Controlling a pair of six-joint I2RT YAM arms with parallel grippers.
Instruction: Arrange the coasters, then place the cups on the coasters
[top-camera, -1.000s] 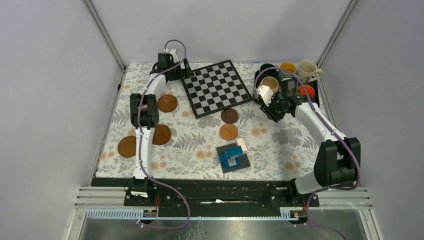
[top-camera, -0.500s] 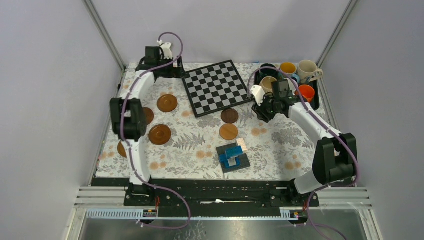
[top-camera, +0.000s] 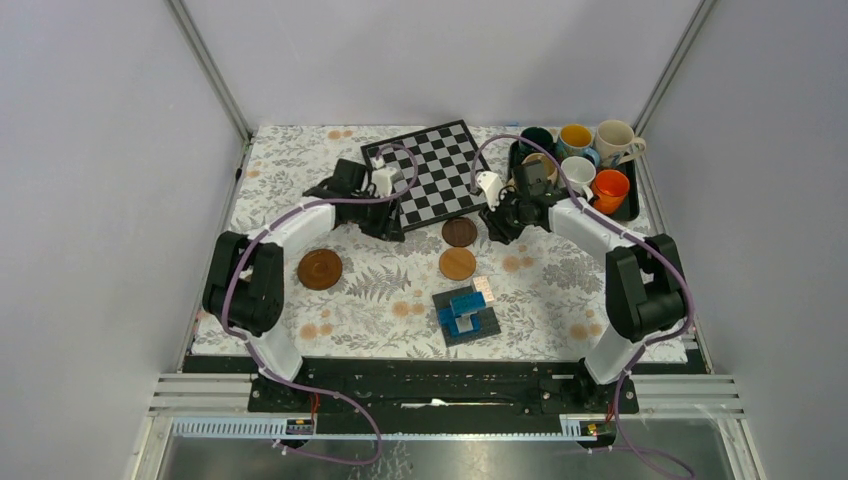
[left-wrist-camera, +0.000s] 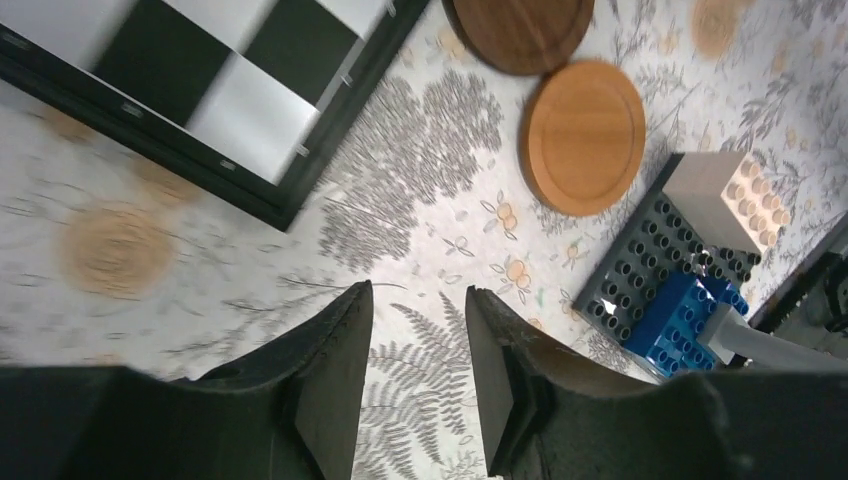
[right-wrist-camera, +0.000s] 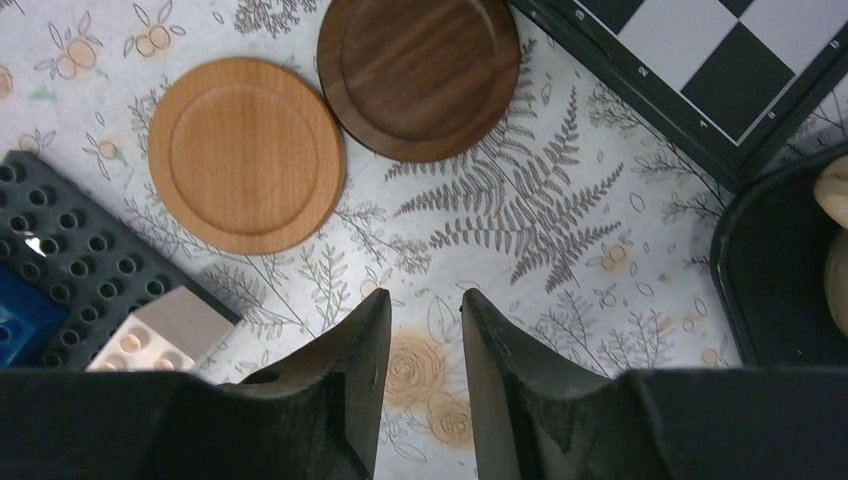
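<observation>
The pale coaster (right-wrist-camera: 246, 154) and the dark coaster (right-wrist-camera: 418, 75) are smooth wood with a satin sheen, the grain plainest on the dark one. The surface (top-camera: 560, 290) wears what looks like matt printed cloth. The chessboard (top-camera: 432, 175) is smooth and faintly glossy. The block plate (right-wrist-camera: 70, 250) is studded plastic – matt grey, with shinier blue bricks (left-wrist-camera: 680, 310). The cups (top-camera: 610, 186) are glossy glazed ceramic; the black tray (right-wrist-camera: 760, 290) looks like smooth plastic. The fingers (left-wrist-camera: 330, 390) of the left hand (left-wrist-camera: 417, 295) and those of the right hand (right-wrist-camera: 424, 300) are matt black, slightly grainy.
</observation>
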